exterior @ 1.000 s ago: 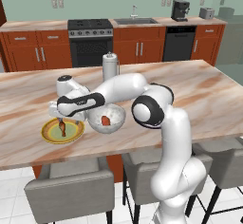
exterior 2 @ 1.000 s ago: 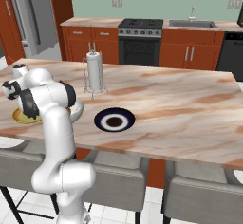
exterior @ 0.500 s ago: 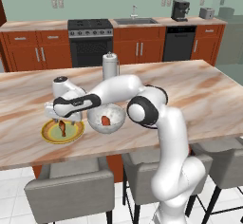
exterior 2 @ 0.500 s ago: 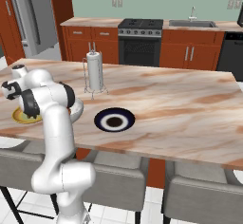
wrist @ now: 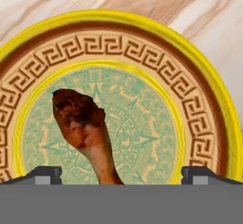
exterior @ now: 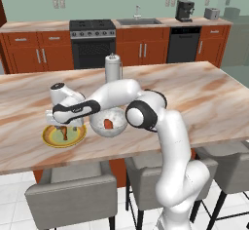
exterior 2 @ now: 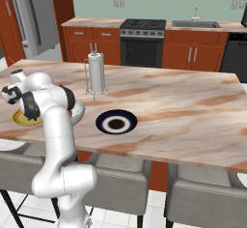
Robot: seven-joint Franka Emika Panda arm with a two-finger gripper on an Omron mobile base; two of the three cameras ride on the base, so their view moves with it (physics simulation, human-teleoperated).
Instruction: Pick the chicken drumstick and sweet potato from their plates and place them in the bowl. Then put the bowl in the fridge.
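The brown chicken drumstick (wrist: 81,121) lies on the yellow-rimmed plate (wrist: 204,99) with the green centre, thick end away from me and bone pointing at my hand. My gripper (wrist: 121,175) hangs open just above it, with one fingertip (wrist: 45,174) on each side of the bone. From the left base view, the gripper (exterior: 63,125) is low over the drumstick (exterior: 65,133) on that plate (exterior: 50,139). The orange-red sweet potato (exterior: 108,124) sits inside the speckled bowl (exterior: 116,115) just right of the plate. The navy plate (exterior 2: 116,123) holds nothing. The grey fridge (exterior 2: 30,14) stands at the far left.
A paper towel holder (exterior: 113,67) stands on the marble island behind the bowl. Grey stools (exterior: 68,197) line the island's near edge. A stove, sink and wooden cabinets run along the back wall.
My hand has come down a little and slightly leftward over the yellow plate. The jaws have stayed open, and the drumstick and bowl have not moved.
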